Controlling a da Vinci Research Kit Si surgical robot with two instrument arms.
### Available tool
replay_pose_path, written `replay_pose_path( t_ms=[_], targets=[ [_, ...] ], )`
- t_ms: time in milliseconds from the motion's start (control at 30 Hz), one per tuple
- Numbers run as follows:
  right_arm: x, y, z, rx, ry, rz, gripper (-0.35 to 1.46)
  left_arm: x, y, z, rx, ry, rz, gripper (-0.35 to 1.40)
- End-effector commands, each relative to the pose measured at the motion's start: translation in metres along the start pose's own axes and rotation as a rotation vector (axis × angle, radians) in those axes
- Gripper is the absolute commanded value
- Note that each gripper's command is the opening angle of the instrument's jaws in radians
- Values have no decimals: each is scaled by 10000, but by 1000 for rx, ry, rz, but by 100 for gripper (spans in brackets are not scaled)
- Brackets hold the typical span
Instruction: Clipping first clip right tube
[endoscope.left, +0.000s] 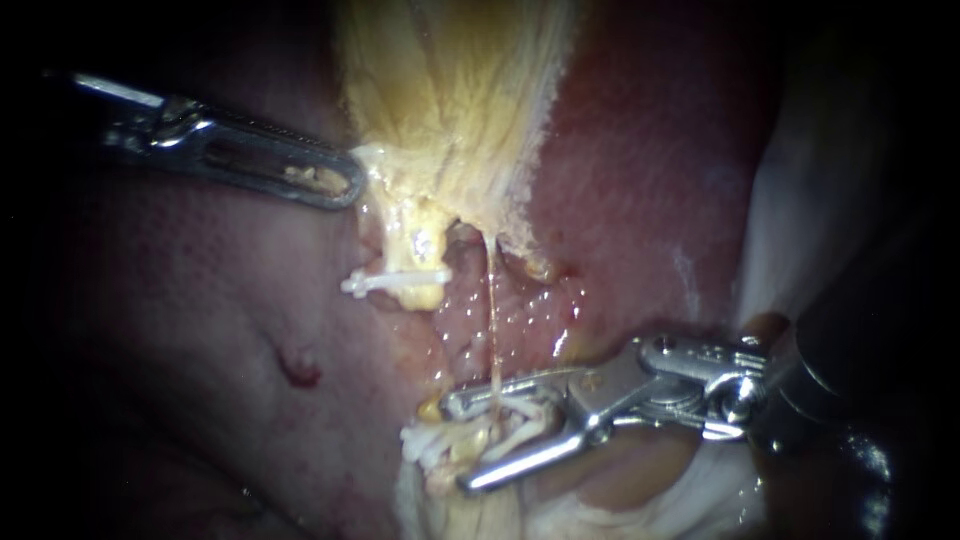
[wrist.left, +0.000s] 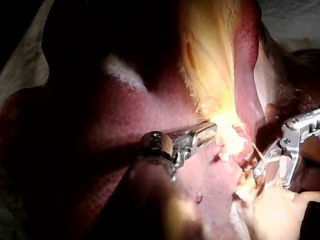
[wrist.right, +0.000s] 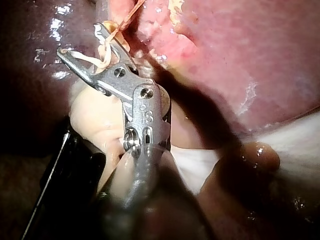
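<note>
Now the right instrument's hand (endoscope.left: 455, 443) stands wide, white clip (endoscope.left: 515, 410) seated inside, thin right tube (endoscope.left: 492, 310) running between; left instrument's hand (endoscope.left: 345, 182) pinches the gallbladder (endoscope.left: 450, 90) edge.

Our left instrument (endoscope.left: 345, 187): silver-grey metal; long tip with a slot down its middle; rounded pivot behind it.
Our left shaft: dark, possibly black; we see it poorly.
Our right instrument (endoscope.left: 455, 442): bright steel; two slim jaws; hinge plates with round screws; slotted wrist; dark shaft.
</note>
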Motion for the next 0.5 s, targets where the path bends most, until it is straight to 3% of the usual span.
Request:
replay_pose_path(
  t_ms=[33, 267, 500],
  targets=[
    [0, 0, 0, 0, -2, 0, 49, 0, 0, 0, 0, 0, 0, -35],
    [-1, 4, -2, -3, 0, 0, 47, 0, 0, 0, 0, 0, 0, -35],
    [-5, 13, -10, -2, -1, 0, 33, 0, 1, 1, 0, 0, 0, -35]
  ],
)
